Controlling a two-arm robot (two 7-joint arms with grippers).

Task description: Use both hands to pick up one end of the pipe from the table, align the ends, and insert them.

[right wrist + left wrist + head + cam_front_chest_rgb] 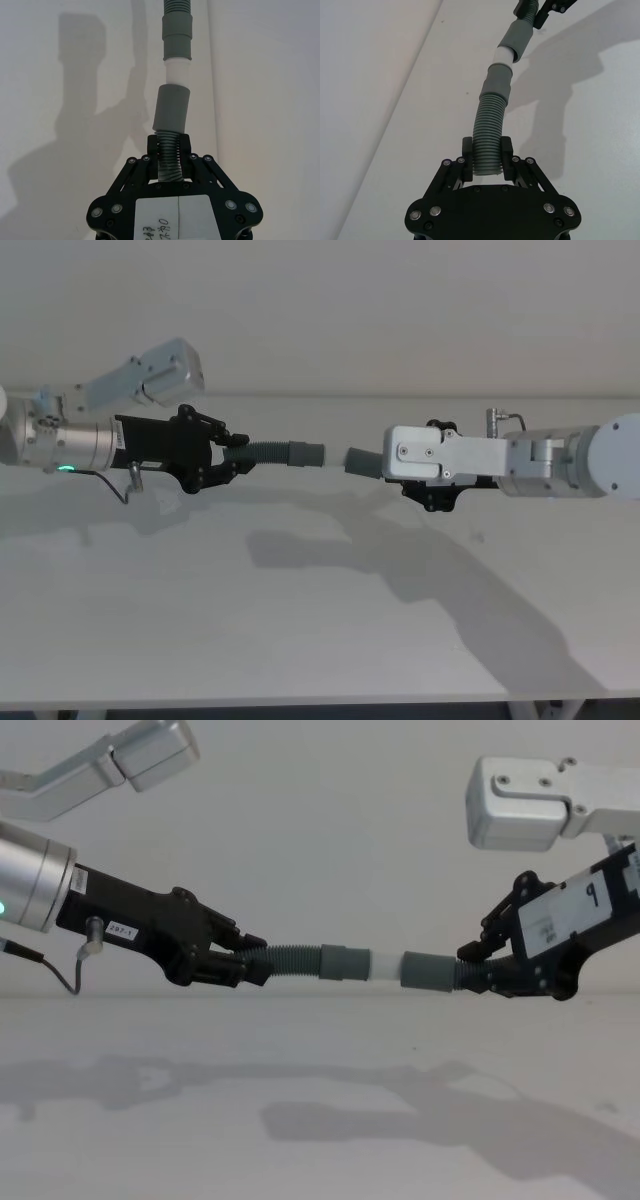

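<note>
Grey hose pieces (290, 961) (432, 971) clamped in left claw (250, 965) and right claw (472, 970), white tip (384, 964) at plain cuff mouth.

both hoses (300, 961) hang above the table (320, 1120), bare beneath them; cuffs (430, 971) meet tip to mouth between the grippers (262, 970).

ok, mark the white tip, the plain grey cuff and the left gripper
white tip (384, 965), chest view, middle of the bare white section.
plain grey cuff (170, 108), right wrist view, middle of the smooth sleeve.
left gripper (487, 159), left wrist view, between the fingertips, which clamp the corrugated hose.
</note>
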